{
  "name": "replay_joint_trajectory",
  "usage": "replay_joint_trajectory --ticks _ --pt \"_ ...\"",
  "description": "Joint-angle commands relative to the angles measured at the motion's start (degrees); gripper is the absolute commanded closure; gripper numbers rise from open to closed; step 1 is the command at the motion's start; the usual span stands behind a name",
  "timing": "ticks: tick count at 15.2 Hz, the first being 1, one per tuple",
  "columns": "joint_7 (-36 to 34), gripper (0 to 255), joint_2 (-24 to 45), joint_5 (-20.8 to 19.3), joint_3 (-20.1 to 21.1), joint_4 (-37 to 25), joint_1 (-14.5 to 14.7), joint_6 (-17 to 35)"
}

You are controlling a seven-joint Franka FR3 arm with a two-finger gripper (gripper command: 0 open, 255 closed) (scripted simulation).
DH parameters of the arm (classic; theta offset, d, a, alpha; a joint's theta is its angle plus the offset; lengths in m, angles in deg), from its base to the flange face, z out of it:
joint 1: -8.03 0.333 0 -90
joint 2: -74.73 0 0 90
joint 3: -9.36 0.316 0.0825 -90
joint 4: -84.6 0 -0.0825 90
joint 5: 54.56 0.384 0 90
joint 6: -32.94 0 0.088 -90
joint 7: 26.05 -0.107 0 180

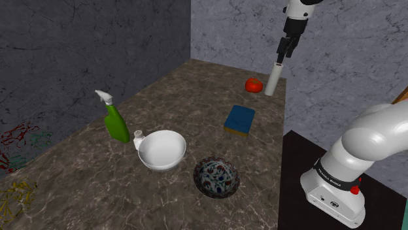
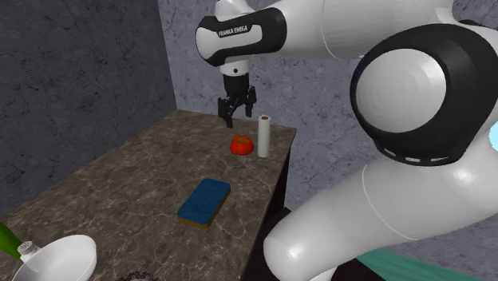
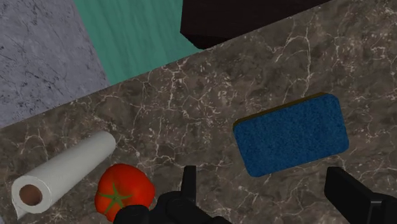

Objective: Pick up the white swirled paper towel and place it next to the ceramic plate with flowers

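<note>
One hand point(image 2: 237, 120): released, empty, hovered near tomato point(image 2: 242, 144).
Paper towel point(image 2: 263, 136): upright near tabletop point(image 2: 120, 184) edge.
Risk: nudged, it could have toppled off.

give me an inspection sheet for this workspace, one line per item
surface: dark marbled countertop, level, no spills seen
job's things: white paper towel roll upright near the far corner, beside the tomato, not held; flowered plate at the near end, far from the roll
clutter: red tomato; blue sponge mid-counter; white bowl next to the plate; green spray bottle; small white container by the bowl
grippers: black gripper open, empty, above the counter near the tomato
cables: nothing seen
surroundings: grey mottled walls; black stand; teal floor
</note>
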Motion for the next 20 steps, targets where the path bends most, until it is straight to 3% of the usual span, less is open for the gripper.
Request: replay_joint_trajectory --ticks 1,9,15,20 --pt "3.04 0 3.82 -0.18 -2.51 -1.78 -0.46 2.07" --pt "14.86 0 19.26 2.98 -10.69 -12.14 -1.82 6.31" --pt "24.46 0 33.0 9.03 -14.84 -23.3 -4.24 6.9" --pt "31.73 0 45.6 15.2 -16.1 -35.43 -8.39 4.93"
